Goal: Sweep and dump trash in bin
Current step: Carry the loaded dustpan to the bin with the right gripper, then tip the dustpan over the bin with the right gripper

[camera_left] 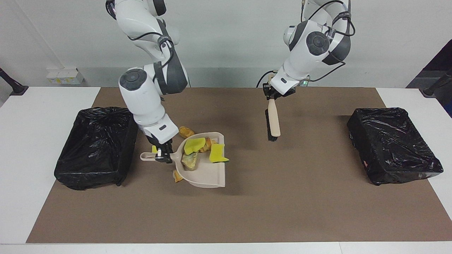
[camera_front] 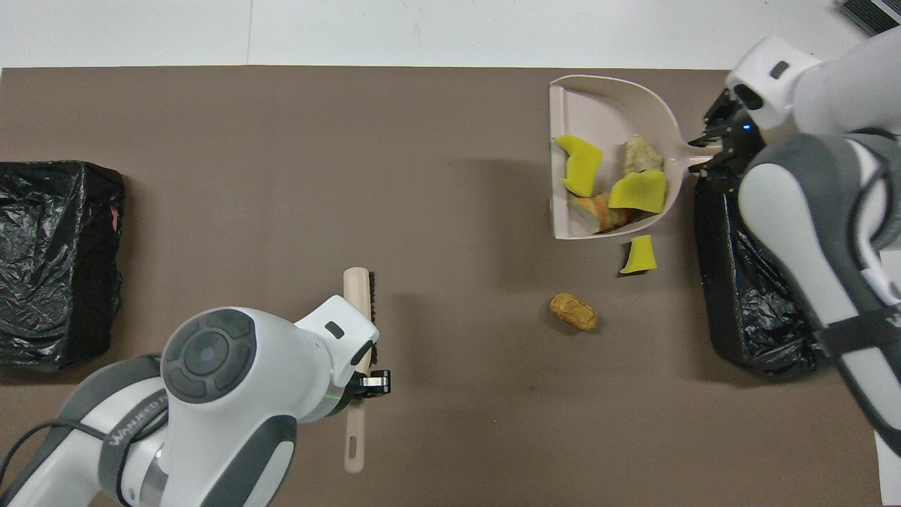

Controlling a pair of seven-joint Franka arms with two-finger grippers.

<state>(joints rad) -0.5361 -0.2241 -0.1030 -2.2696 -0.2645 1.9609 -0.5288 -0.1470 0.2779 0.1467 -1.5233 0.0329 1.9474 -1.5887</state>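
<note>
Gripping the handle of the beige dustpan (camera_left: 206, 174), the right tool (camera_left: 163, 154) holds it raised over the brown mat (camera_left: 247, 211) on the desk, just beside the black-lined bin (camera_left: 95, 148) at the right arm's end. Several pieces of the trash (camera_left: 194, 145), yellow sponge chunks and tan lumps, lie in the pan. A yellow scrap (camera_front: 639, 255) and a tan lump (camera_front: 574, 312) lie on the mat below that tool. The left tool (camera_left: 272, 97) is closed on the brush (camera_left: 273, 121), which hangs bristles-down over the mat. A second bin (camera_left: 393, 144) sits toward the left arm's end.
</note>
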